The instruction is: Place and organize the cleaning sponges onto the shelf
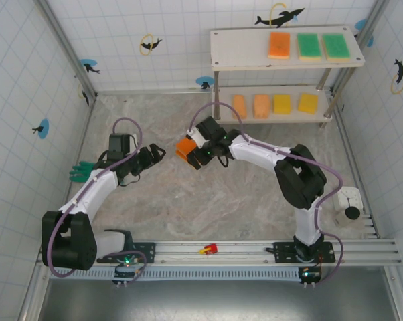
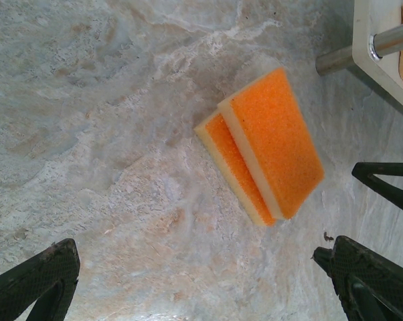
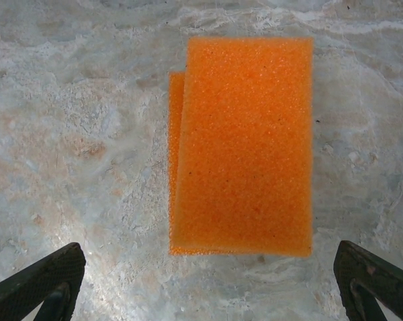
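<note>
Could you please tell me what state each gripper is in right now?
Left gripper: open, holding nothing.
Right gripper: open over the orange sponges, holding nothing.

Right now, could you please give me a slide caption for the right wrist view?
Open right gripper poised above two overlapping orange sponges lying on the marbled table.

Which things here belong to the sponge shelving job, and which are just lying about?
Belong to the job:
two-tier off-white board shelf
seven rectangular sponges, orange, green, pale orange and yellow, on it
two stacked orange foam sponges on the table

Just lying about:
green rubber glove
small red object on the rail
white boxy object with a black knob
</note>
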Robot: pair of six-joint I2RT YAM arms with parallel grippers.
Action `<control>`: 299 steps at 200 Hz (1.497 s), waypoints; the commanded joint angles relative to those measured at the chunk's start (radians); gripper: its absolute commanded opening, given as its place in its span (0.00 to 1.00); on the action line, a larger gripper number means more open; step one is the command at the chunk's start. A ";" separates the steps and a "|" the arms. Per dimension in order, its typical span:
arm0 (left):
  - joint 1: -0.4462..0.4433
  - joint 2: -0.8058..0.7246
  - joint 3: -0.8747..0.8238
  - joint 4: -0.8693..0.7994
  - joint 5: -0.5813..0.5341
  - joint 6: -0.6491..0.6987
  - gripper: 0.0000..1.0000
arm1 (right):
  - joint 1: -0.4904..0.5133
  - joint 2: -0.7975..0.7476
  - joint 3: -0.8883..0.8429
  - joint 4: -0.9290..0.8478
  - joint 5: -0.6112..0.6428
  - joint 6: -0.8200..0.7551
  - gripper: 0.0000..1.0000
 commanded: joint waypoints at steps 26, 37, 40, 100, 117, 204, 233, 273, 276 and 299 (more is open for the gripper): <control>0.007 0.014 0.009 0.008 0.004 -0.008 0.97 | 0.007 0.057 0.038 0.069 0.014 0.016 1.00; 0.007 0.014 0.011 0.008 0.004 -0.007 0.97 | 0.008 0.065 0.039 0.078 0.015 0.017 0.99; 0.006 0.015 0.010 0.008 0.004 -0.008 0.97 | 0.008 0.067 0.039 0.080 0.015 0.017 0.98; 0.007 0.019 0.011 0.010 0.005 -0.006 0.97 | 0.009 0.109 0.064 0.091 0.020 0.015 0.92; 0.007 0.022 0.010 0.013 0.005 -0.006 0.97 | 0.009 0.115 0.068 0.092 0.022 0.016 0.91; 0.007 0.027 0.004 0.021 0.005 -0.007 0.97 | 0.008 0.143 0.083 0.084 0.060 0.009 0.86; 0.007 0.027 0.003 0.022 0.005 -0.008 0.97 | 0.008 0.146 0.083 0.084 0.062 0.006 0.85; 0.008 0.029 0.004 0.024 0.005 -0.008 0.97 | 0.008 0.152 0.085 0.077 0.072 0.005 0.81; 0.007 0.029 0.003 0.024 0.005 -0.007 0.97 | 0.009 0.153 0.085 0.077 0.072 0.004 0.80; 0.007 0.029 0.001 0.025 0.005 -0.009 0.97 | 0.008 0.153 0.085 0.071 0.071 0.000 0.76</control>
